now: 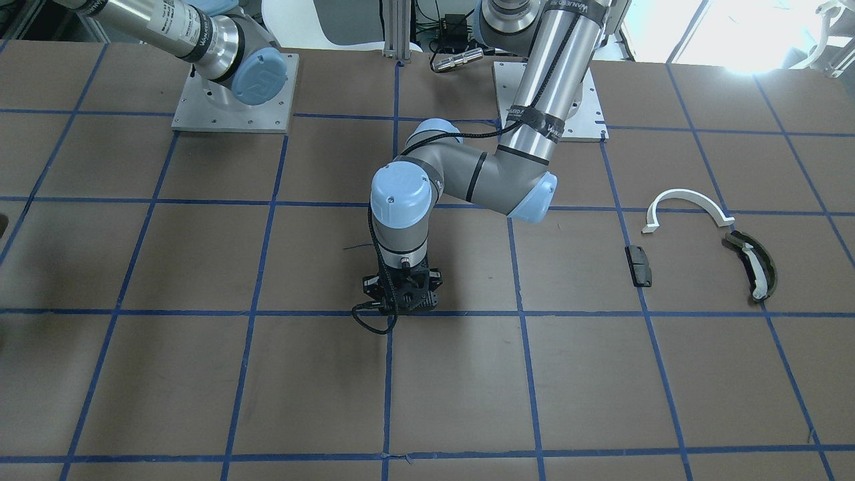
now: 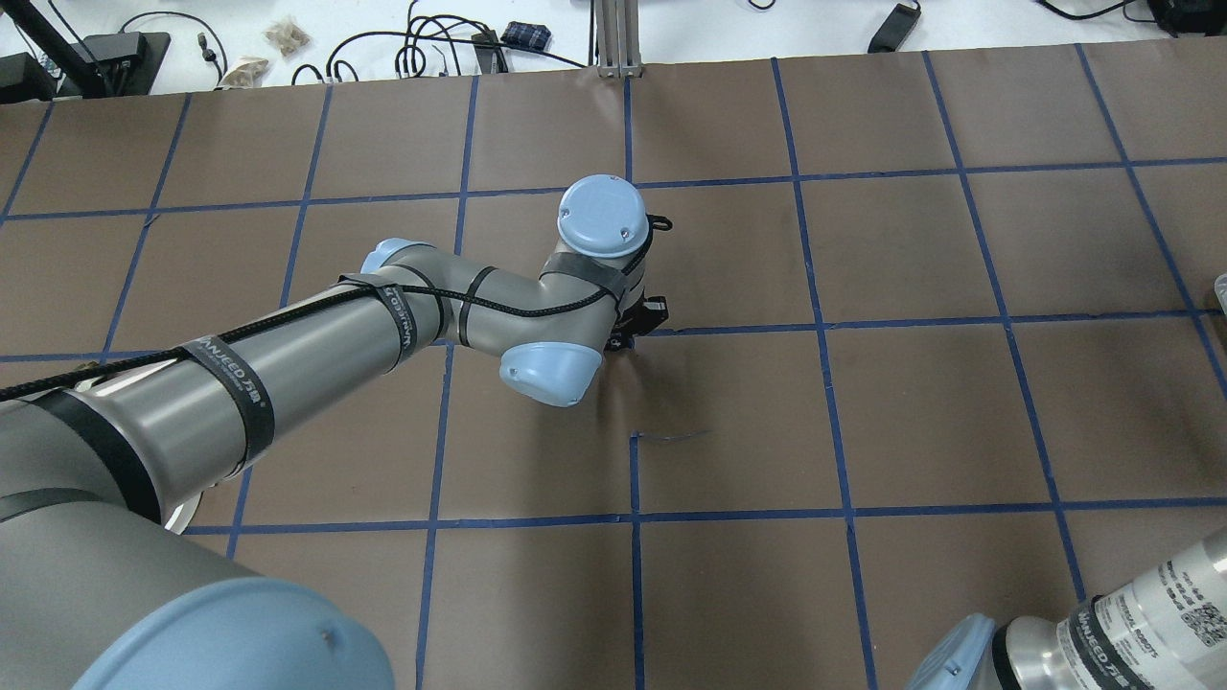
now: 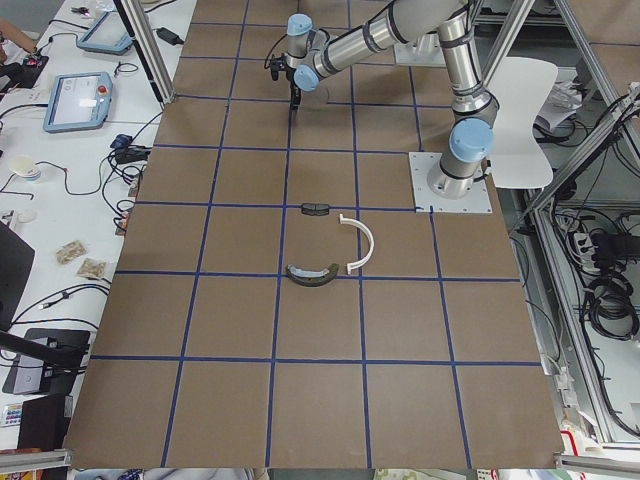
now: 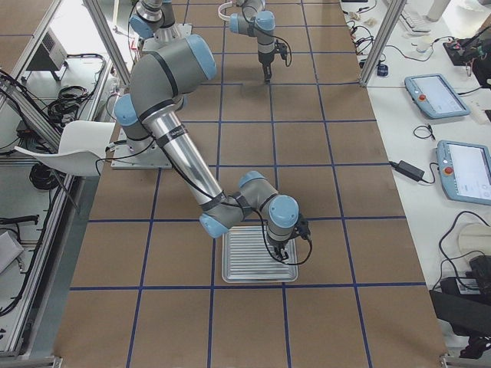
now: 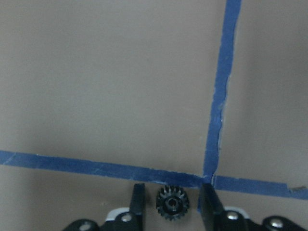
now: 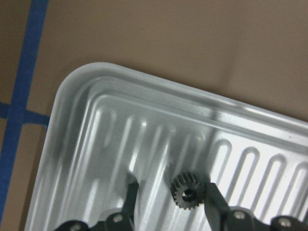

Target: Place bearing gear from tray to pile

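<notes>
You are looking at a taped table (image 1: 200,374); the tray (image 4: 239,261) is lying toward its right end, and the pile (image 3: 318,272) toward its left end: white half-ring arc (image 1: 688,200), olive curved piece (image 1: 755,267), black block (image 1: 638,265); the right gripper (image 6: 171,185) is hovering spread over the tray, one finger touching a bearing gear (image 6: 188,191); the left gripper (image 5: 172,192), mid-bench, is straddling a second gear (image 5: 172,204) on the table, jaws apart, touching nothing.

Looks like matt brown paper over the bench (image 1: 200,374), ruled with blue tape (image 5: 224,72), rough at its edges. Shines as ribbed bare metal at the tray (image 6: 144,84), soft glare in the grooves. Shows dull and dark at the bearing gear (image 6: 188,191), metal or plastic unclear. Reads as smooth white plastic at the half-ring arc (image 1: 688,194), matt black at the block (image 1: 638,265).
</notes>
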Controlling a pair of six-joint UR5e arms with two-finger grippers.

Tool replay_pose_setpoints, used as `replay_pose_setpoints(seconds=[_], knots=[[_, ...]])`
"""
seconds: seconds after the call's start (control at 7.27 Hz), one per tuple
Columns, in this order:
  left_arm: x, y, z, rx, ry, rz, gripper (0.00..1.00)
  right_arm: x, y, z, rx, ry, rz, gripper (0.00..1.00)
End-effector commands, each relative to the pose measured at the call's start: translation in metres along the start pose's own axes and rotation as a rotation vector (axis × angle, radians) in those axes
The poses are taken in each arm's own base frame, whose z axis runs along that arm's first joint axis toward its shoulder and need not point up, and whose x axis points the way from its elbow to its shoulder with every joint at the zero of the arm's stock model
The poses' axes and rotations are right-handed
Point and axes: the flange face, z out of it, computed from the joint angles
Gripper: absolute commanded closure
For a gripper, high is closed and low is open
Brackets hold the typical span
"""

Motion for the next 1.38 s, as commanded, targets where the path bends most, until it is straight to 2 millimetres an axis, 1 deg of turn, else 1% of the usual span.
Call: replay_pose_setpoints(seconds=[0.0,0.14,0.28,0.41,0.55,0.69,0.83,0.96,1.1,1.24], knots=[[0.0,0.001,0.001,-0.003,0.001,0.002,1.0,0.004,0.0,-0.003,0.004,0.009,0.002,0.56],[-0.002,-0.005,-0.01,0.013,0.013,-0.001,1.0,0.005,0.0,-0.009,0.001,0.018,0.004,0.66],[-0.022,-0.019,-0.016,0.01,0.014,-0.016,1.0,0.003,-0.001,-0.007,0.004,0.012,0.002,0.74],[-0.075,-0.039,-0.011,-0.022,-0.015,0.048,1.0,0.004,0.0,-0.009,0.004,0.011,0.004,0.82],[-0.14,-0.053,-0.01,-0.048,-0.033,0.14,1.0,0.004,0.0,-0.009,0.005,0.01,0.004,0.88],[-0.202,-0.063,-0.011,-0.059,-0.032,0.225,1.0,0.003,-0.001,-0.011,0.004,0.012,0.005,0.89],[-0.264,-0.075,-0.02,-0.053,-0.036,0.277,1.0,0.004,-0.001,-0.022,0.009,0.023,0.013,0.89],[-0.338,-0.089,-0.031,-0.041,-0.045,0.325,1.0,-0.009,-0.006,-0.068,0.018,0.038,0.036,0.9],[-0.415,-0.095,-0.038,-0.037,-0.053,0.378,1.0,-0.044,-0.024,-0.121,0.012,0.004,0.095,0.95],[-0.473,-0.094,-0.047,-0.028,-0.06,0.429,1.0,-0.099,-0.061,-0.165,0.007,-0.008,0.128,0.96]])
